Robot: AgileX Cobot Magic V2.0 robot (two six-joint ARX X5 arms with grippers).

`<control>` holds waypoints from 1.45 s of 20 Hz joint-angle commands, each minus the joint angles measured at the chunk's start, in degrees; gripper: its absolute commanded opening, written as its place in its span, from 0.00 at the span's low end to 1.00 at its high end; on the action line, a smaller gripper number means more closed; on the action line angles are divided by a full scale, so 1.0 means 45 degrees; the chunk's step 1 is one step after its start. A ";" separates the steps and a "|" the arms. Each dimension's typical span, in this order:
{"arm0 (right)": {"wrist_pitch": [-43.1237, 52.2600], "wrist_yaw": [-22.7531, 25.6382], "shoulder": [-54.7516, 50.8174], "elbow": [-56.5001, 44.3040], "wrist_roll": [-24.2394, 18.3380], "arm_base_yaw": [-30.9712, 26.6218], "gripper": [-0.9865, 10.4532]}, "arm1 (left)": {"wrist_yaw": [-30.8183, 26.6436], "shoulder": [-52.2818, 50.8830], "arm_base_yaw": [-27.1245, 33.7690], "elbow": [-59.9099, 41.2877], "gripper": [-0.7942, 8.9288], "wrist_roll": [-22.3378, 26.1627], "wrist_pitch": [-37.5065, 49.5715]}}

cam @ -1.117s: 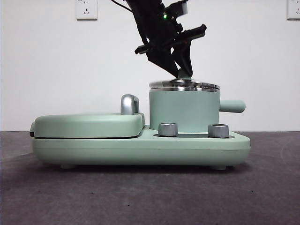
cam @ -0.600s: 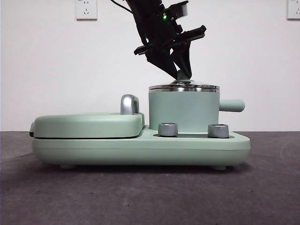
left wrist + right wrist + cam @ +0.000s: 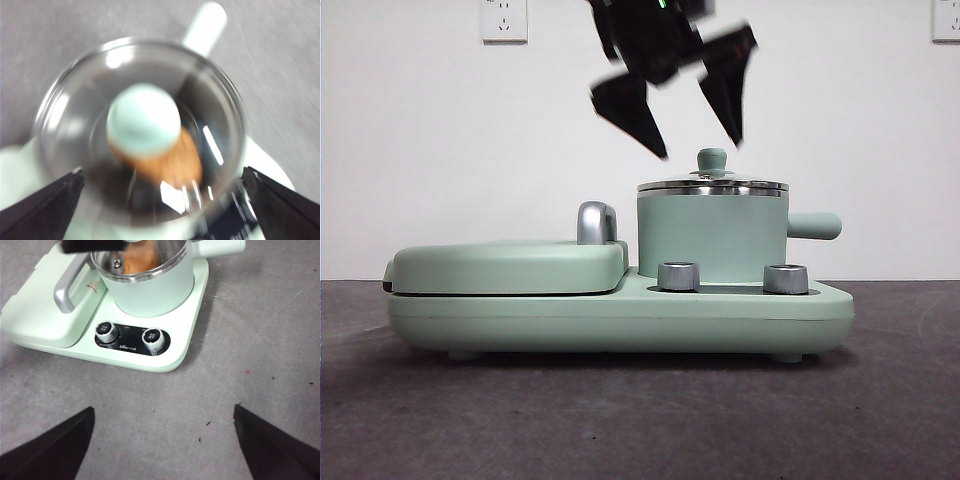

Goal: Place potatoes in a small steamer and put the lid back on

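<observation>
The mint-green small steamer point(image 3: 712, 237) stands on the right of the appliance, its stub handle point(image 3: 815, 225) pointing right. The glass lid point(image 3: 712, 186) rests flat on its steel rim, with the knob point(image 3: 711, 160) free. My left gripper point(image 3: 700, 146) hovers open and motion-blurred by the knob, one jaw on either side and touching nothing. In the left wrist view the orange-brown potato point(image 3: 177, 162) lies inside the pot under the lid point(image 3: 75, 115) and knob point(image 3: 144, 120). My right gripper point(image 3: 162, 409) is open over the table in front of the steamer point(image 3: 155, 290).
A flat mint-green griddle cover point(image 3: 510, 265) with a chrome handle point(image 3: 597, 222) takes up the left half of the appliance base point(image 3: 620, 320). Two steel dials point(image 3: 679, 276) point(image 3: 786, 278) sit on the base below the pot. Dark grey table stretches in front.
My left gripper let go of the lid's knob, opened wide and shifted slightly without rising. The lid settled level on the steamer's rim.
</observation>
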 commanded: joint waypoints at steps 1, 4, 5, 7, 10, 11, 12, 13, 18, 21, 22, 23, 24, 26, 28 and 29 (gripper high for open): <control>0.0005 0.0010 0.0029 0.0073 -0.0165 0.0087 0.47 | 0.0015 -0.0976 -0.0180 0.0525 0.56 -0.0097 -0.1690; -0.0262 -0.0015 0.0044 0.0073 -0.0408 0.0087 0.47 | 0.0102 -0.2074 -0.0194 0.0525 0.56 -0.0097 -0.3793; -0.0272 -0.0092 0.0044 0.0073 -0.0413 0.0087 0.47 | 0.0107 -0.2414 -0.0238 0.0525 0.55 -0.0092 -0.4435; -0.0238 -0.0471 0.0044 0.0073 -0.0539 0.0087 0.47 | 0.0121 -0.3133 -0.0340 0.0476 0.55 -0.0102 -0.5357; -0.0243 -0.1316 0.0049 0.0073 -0.1098 0.0087 0.47 | 0.0947 -0.4478 -0.0355 -0.0321 0.55 -0.0199 -0.5547; -0.0243 -0.1603 0.0049 0.0073 -0.1171 0.0087 0.47 | 0.1200 -0.4915 -0.0355 -0.0724 0.55 -0.0199 -0.5513; -0.0238 -0.1841 0.0049 0.0073 -0.1263 0.0087 0.47 | 0.1389 -0.5328 -0.0355 -0.1180 0.55 -0.0204 -0.5401; -0.0223 -0.2084 0.0049 0.0073 -0.1360 0.0087 0.47 | 0.1588 -0.5833 -0.0355 -0.1763 0.55 -0.0214 -0.5241; 0.0015 -0.3104 0.0044 0.0073 -0.1452 0.0087 0.47 | 0.1836 -0.8544 -0.0364 -0.5285 0.55 -0.1103 -0.3706; 0.0316 -0.3789 0.0044 0.0073 -0.1447 0.0087 0.47 | 0.1836 -1.0423 -0.0403 -0.7611 0.55 -0.2147 -0.2297; 0.0437 -0.3983 0.0044 0.0073 -0.1447 0.0087 0.47 | 0.1836 -1.1016 -0.0427 -0.8286 0.55 -0.2438 -0.1807; 0.0612 -0.4109 0.0044 0.0073 -0.1452 0.0087 0.47 | 0.1831 -1.1798 -0.0466 -0.9165 0.55 -0.2793 -0.1127; 0.0733 -0.4138 0.0044 0.0073 -0.1452 0.0087 0.47 | 0.1831 -1.2386 -0.0491 -0.9797 0.55 -0.3036 -0.0617; 0.0996 -0.4153 0.0049 0.0073 -0.1452 0.0087 0.47 | 0.1826 -1.3682 -0.0500 -1.1103 0.55 -0.3507 0.0461; 0.1219 -0.4153 0.0049 0.0073 -0.1452 0.0087 0.47 | 0.1773 -1.4668 -0.0500 -1.2031 0.52 -0.3764 0.1224; 0.1331 -0.4153 0.0049 0.0073 -0.1452 0.0087 0.47 | 0.1671 -1.5159 -0.0500 -1.2454 0.49 -0.3789 0.1515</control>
